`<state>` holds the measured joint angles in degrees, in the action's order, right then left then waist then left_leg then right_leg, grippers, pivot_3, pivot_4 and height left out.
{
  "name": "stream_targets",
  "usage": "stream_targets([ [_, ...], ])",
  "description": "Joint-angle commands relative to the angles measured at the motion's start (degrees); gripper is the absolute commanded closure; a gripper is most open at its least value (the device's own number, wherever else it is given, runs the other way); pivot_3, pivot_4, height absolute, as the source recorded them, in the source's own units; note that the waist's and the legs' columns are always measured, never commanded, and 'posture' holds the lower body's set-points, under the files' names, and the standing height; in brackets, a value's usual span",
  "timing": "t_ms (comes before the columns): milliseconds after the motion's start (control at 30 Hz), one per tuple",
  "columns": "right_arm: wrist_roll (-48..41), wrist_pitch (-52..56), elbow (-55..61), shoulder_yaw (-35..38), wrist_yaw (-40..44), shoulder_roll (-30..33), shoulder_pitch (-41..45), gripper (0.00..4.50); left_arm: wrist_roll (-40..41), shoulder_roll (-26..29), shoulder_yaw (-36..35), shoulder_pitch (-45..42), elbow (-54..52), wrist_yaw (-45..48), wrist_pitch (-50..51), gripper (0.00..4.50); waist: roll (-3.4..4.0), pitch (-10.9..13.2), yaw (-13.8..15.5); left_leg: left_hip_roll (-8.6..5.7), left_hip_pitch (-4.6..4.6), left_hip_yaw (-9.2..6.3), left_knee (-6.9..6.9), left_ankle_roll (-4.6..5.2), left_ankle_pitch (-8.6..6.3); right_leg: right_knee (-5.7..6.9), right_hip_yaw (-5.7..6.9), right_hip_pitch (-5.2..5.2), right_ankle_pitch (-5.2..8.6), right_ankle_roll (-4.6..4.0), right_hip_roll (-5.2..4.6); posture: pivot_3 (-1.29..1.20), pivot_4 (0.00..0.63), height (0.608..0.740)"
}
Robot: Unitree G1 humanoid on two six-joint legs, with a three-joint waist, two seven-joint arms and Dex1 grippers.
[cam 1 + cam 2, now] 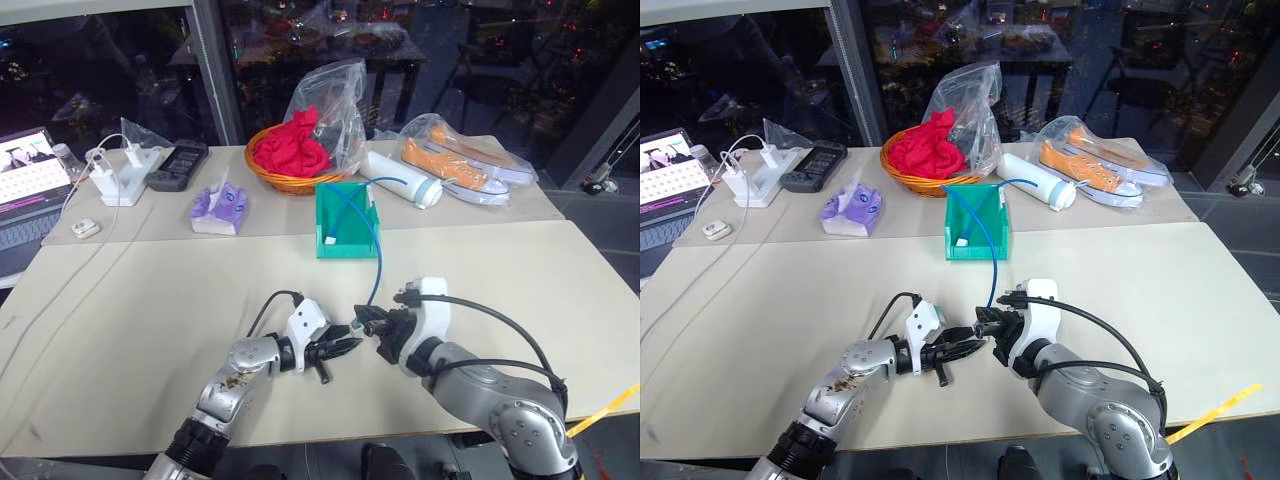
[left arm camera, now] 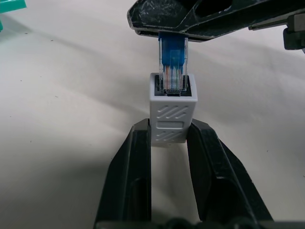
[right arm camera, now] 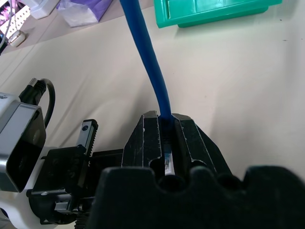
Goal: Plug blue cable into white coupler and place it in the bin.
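Just in front of the bin [image 1: 347, 228], the left gripper [image 2: 168, 138] is clamped on the white coupler [image 2: 172, 114], while the right gripper [image 3: 165, 125] pinches the blue cable [image 3: 145, 52] behind its clear plug [image 2: 172, 64]. The plug tip sits partway in the socket. Pushing off-axis could jam it or twist the coupler loose; the cable's far end hangs free above the bin.

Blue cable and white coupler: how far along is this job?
Done: left tool grips the white coupler; right tool grips the blue cable. In hand: the clear plug sits partway in the socket. Left: seat it fully, then place the assembly in the bin.
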<state>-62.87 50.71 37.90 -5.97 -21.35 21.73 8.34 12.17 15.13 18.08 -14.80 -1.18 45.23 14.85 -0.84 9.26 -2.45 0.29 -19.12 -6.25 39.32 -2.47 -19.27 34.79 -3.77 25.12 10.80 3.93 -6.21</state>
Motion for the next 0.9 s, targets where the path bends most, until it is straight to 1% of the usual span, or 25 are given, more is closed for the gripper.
stream_targets([
  [33,2.38,0.93,0.75,0.10,1.61,0.31,-0.18,4.50,0.18,0.00,-0.14,0.60,-2.06,0.17,-0.42,3.89,0.00,0.00,0.00,0.00,0.00,0.00,0.00,0.00,0.00,0.00,0.00,0.00,0.00,0.00,0.00,0.00,0.150,0.723],
  [200,5.61,1.98,1.01,-0.70,3.73,0.90,-0.44,4.50,0.13,0.07,-0.20,0.76,-2.32,0.04,-0.22,3.89,0.00,0.00,-0.02,0.00,0.02,0.00,0.00,0.00,0.00,-0.01,0.00,0.00,0.00,0.00,0.00,0.00,0.150,0.723],
  [400,13.30,2.95,2.79,-5.44,8.05,3.78,-0.59,4.50,0.02,0.15,-0.36,0.90,-2.57,0.22,0.03,3.89,0.00,-0.01,-0.02,0.00,0.06,0.00,0.00,0.00,0.00,-0.06,0.00,-0.03,0.00,0.00,0.00,0.00,0.150,0.723],
  [600,21.41,2.94,3.40,-9.90,10.60,4.36,-1.73,4.50,0.36,0.68,-0.60,1.14,-3.39,0.80,1.00,3.89,0.00,-0.04,-0.07,0.00,0.11,0.00,0.00,0.00,0.00,-0.13,0.00,-0.07,0.00,0.00,0.00,0.00,0.150,0.723],
  [833,30.24,1.17,1.41,-13.60,12.79,2.40,-4.28,4.50,1.10,1.71,-1.53,0.99,-4.60,1.16,2.86,3.89,0.01,-0.23,-0.18,0.00,0.35,0.01,-0.07,0.01,0.00,-0.18,0.00,-0.26,0.02,-0.02,0.00,0.00,0.150,0.723],
  [900,32.91,-0.87,0.67,-14.40,13.31,1.37,-5.89,4.50,1.18,1.87,-1.61,0.86,-4.78,1.24,3.30,3.89,0.01,-0.23,-0.18,0.00,0.77,0.01,-0.33,0.02,-0.01,-0.38,0.00,-0.78,0.10,0.00,0.00,0.00,0.150,0.723],
])
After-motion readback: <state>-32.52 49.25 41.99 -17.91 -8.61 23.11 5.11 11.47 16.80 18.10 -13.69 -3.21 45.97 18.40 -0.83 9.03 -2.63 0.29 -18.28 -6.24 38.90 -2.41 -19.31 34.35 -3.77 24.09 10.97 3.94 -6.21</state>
